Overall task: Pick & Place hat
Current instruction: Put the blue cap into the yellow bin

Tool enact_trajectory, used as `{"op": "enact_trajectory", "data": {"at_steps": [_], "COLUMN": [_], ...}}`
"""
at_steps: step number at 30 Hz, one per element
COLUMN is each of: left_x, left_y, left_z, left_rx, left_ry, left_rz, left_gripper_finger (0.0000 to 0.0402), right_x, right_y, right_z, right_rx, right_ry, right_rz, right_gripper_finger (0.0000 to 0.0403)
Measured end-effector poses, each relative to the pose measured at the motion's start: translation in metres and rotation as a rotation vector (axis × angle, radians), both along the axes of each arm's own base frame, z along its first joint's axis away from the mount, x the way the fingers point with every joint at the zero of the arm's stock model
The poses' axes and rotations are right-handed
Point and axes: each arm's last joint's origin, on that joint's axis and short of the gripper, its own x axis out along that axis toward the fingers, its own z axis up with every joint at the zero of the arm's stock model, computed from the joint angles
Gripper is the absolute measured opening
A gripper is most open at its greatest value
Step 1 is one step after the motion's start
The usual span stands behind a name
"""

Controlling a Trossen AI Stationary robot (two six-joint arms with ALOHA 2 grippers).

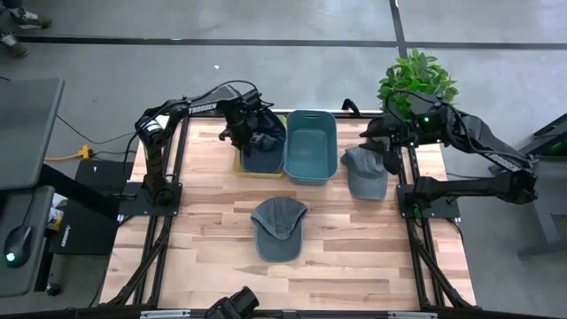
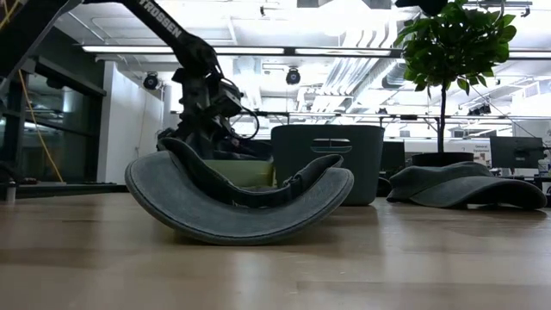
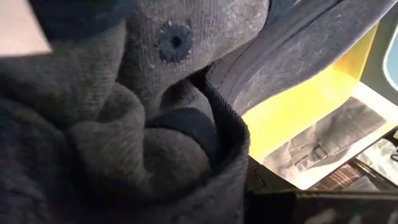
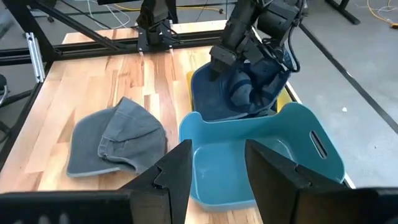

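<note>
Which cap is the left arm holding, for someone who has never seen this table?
Start at the teal bin at the table's far middle. Beside it, toward the left arm, sits a yellow bin, and the dark navy cap hangs into it from the left gripper, jaws shut. Unlike the two grey caps, centre and right, it is darker, crumpled and off the wood.

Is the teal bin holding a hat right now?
No. In the high view, the teal bin looks empty; the navy hat lies in the yellow tray.
</note>
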Motion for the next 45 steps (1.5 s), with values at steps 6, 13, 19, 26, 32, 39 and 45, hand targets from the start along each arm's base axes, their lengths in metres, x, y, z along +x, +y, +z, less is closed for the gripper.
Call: {"op": "enact_trajectory", "data": {"at_steps": [6, 13, 19, 26, 32, 39, 45], "left_x": [0.000, 0.000, -0.001, -0.001, 0.001, 0.002, 0.007], "left_y": [0.000, 0.000, 0.000, 0.000, 0.003, 0.007, 0.005], "left_z": [-0.004, -0.005, -0.005, -0.003, 0.014, 0.035, 0.051], "left_rx": [0.023, 0.031, 0.040, 0.034, 0.067, 0.128, 0.114], "left_ry": [0.023, 0.023, 0.036, 0.039, 0.067, 0.104, 0.087], "left_rz": [0.023, 0.009, 0.003, 0.005, 0.002, 0.021, 0.038], "left_gripper_finger": [0.0014, 0.0017, 0.0056, 0.0167, 0.0223, 0.0229, 0.0229], "right_x": [-0.006, -0.009, -0.010, -0.011, -0.011, -0.011, -0.011], "right_y": [0.002, 0.004, 0.004, 0.005, 0.005, 0.005, 0.005], "right_z": [0.001, -0.002, -0.004, -0.006, -0.006, -0.006, -0.006], "right_rx": [-0.016, -0.021, -0.025, -0.040, -0.055, -0.068, -0.068], "right_ry": [0.005, 0.043, 0.062, 0.084, 0.091, 0.093, 0.093], "right_rz": [0.009, 0.020, 0.037, 0.055, 0.065, 0.073, 0.074], "right_gripper_finger": [0.0142, 0.0142, 0.0142, 0.0142, 0.0142, 0.0142, 0.0142]}}
